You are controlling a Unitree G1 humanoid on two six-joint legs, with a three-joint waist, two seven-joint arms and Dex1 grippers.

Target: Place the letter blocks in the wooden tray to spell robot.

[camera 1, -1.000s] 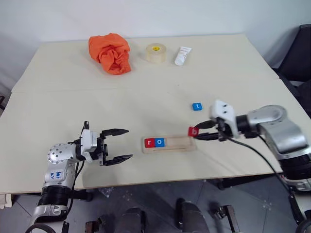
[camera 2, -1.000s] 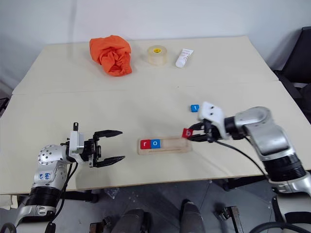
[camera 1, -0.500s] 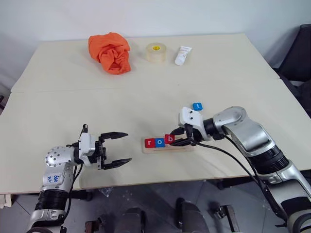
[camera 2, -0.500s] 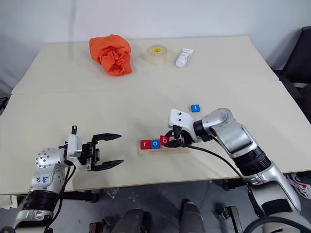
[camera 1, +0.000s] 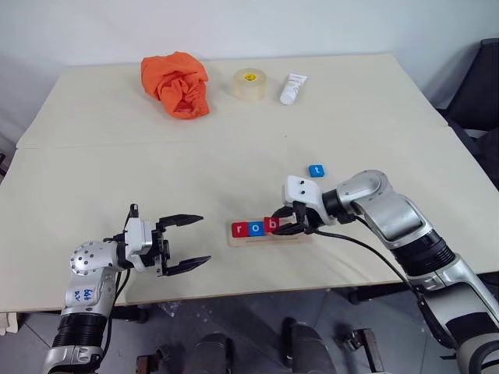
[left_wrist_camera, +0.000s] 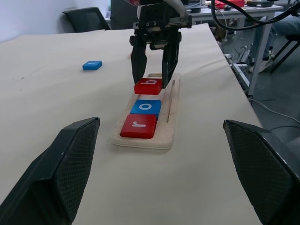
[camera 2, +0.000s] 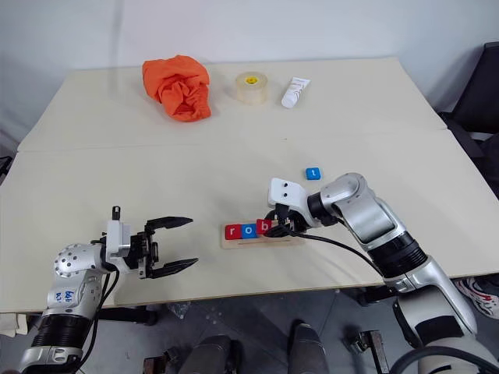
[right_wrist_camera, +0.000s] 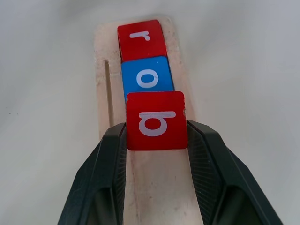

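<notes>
The wooden tray holds the red r block and blue o block; at their 3 o'clock the right gripper pinches the red b block. The blue t block lies at the tray's 1 o'clock. The left gripper, at 9 o'clock, gapes wide, holding nothing.

An orange cloth lies crumpled in a heap near the far edge of the table, towards its far left corner. Just to its right, also along the far edge, a roll of tan tape lies flat with a yellow core showing. Next to the roll, further right, a small white tube lies on its side, its cap end pointing towards the near edge. A seam crosses the tabletop from left to right.
</notes>
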